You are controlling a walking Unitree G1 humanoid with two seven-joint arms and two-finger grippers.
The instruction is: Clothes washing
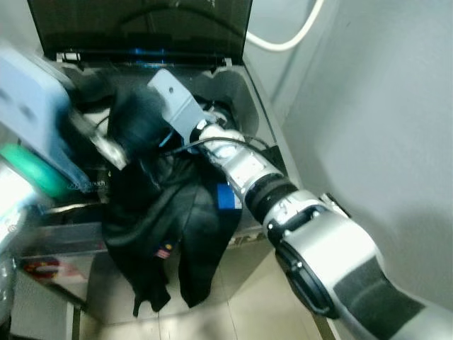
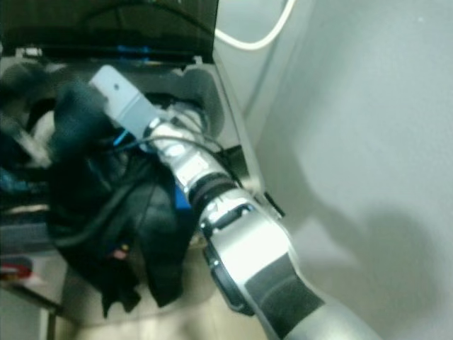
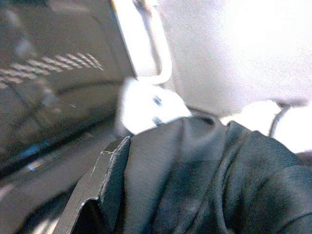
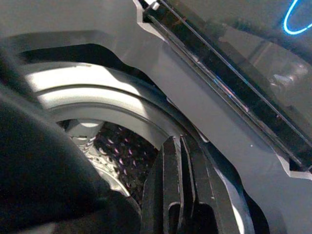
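Black garment (image 1: 166, 227) drapes over the open washer's rim (image 1: 244, 85) and down its front. Right gripper (image 4: 178, 195), fingers pressed together, reaches above the drum (image 4: 112, 151). Left gripper's fingers (image 3: 105, 180) press against the garment; whether they pinch it, I cannot tell.

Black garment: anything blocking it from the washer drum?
Nothing visible. The lid stands open and the drum mouth is partly covered by the garment itself; the black garment drapes over the front rim, with the right gripper at the opening.

The black jacket (image 1: 166, 212) drapes over the washer (image 1: 244, 92) rim, blocking part of the opening. Drum (image 4: 114, 156) room shows past the right gripper (image 4: 178, 195); the raised lid (image 1: 141, 28) walls the back.
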